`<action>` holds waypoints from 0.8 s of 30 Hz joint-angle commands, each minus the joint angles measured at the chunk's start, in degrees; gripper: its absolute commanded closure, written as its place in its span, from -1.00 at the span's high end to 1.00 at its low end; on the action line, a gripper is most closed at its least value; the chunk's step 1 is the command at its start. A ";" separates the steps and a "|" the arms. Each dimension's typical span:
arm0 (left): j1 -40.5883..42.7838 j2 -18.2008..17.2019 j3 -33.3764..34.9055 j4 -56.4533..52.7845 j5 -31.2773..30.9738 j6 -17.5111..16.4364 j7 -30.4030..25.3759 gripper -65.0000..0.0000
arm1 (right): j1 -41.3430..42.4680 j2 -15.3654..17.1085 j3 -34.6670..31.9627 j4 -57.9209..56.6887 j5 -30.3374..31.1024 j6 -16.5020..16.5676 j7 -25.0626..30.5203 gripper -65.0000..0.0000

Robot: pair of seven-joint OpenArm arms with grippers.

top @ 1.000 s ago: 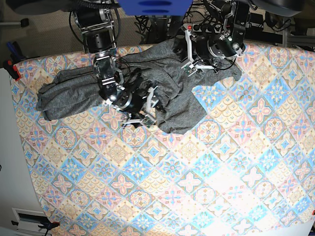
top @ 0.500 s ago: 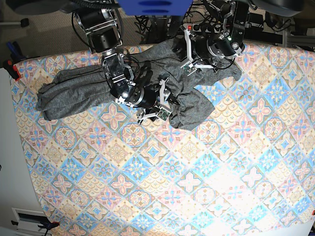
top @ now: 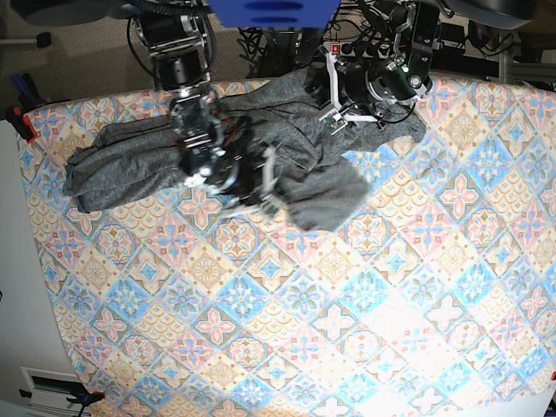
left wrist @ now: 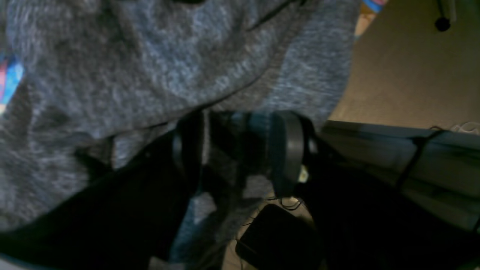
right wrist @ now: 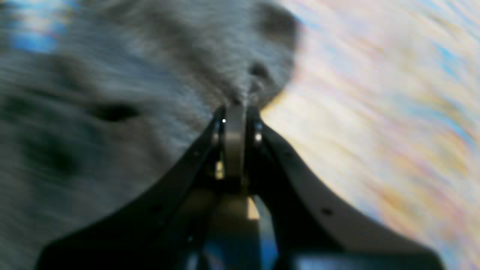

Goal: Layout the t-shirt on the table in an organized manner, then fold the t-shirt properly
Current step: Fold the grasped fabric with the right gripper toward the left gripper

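Both end effectors (top: 271, 182) (top: 334, 113) on rumpled t-shirt (top: 130, 165) near table (top: 347, 330) far edge.

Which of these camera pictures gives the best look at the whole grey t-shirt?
The base view: it shows the t-shirt bunched along the table's far edge under both arms. The left wrist view shows mostly close grey folds around its gripper, and the right wrist view is a blurred patch of fabric beside the tablecloth.

A soft, matt, heather-grey knit t-shirt (top: 130, 161) lies rumpled on a table (top: 365, 321) covered in smooth printed cloth. The right tool (right wrist: 235, 112) has matt black plastic fingers. The left tool (left wrist: 240, 150) looks dark and slightly glossy.
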 commanded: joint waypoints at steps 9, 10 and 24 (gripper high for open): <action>-7.43 0.15 -3.13 -9.06 -0.65 0.46 -0.58 -0.14 | 0.98 -0.09 7.34 2.88 -0.63 -0.40 -0.08 -1.00; -7.96 0.15 -3.74 -9.50 -0.65 0.46 -0.58 -0.14 | 0.98 -0.09 8.83 4.02 -0.54 -0.40 -0.08 -1.00; -15.96 -1.87 -4.45 -16.62 -0.65 0.46 -0.58 -0.14 | 4.06 -2.55 25.36 10.44 -0.54 -0.40 -0.17 -1.00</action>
